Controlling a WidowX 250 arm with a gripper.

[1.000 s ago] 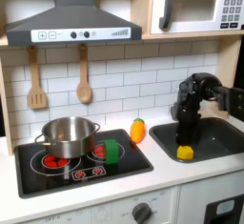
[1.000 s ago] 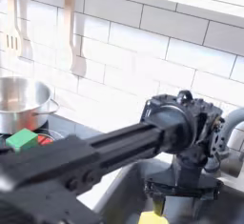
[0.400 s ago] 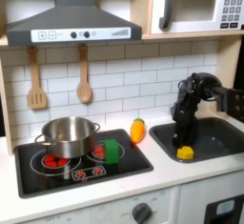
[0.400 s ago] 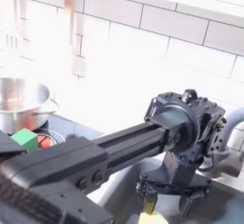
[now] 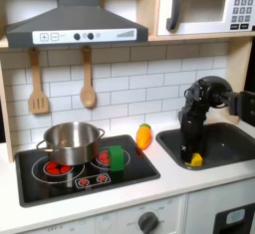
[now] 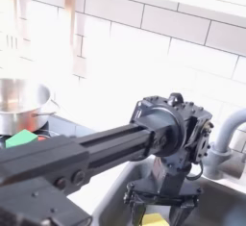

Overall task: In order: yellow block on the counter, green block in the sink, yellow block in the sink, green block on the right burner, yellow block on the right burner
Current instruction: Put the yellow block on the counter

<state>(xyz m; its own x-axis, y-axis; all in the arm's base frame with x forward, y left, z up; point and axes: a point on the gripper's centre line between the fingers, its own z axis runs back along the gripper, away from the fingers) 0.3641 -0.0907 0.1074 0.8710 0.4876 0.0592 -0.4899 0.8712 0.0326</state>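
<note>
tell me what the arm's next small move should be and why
Probably close the jaws on the yellow block. The gripper is low in the sink, right at the block. Its jaws look spread in the second exterior view, and the green block already sits on the cooktop.

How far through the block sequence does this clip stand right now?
Apparently done: the yellow block lies in the sink, so the third step seems reached. In hand: the pincer hangs over the sink by that block; its jaws are open, holding nothing. Left: the green block sits on the cooktop's burner on the first exterior view's right; whether that step is finished is unclear.
</note>
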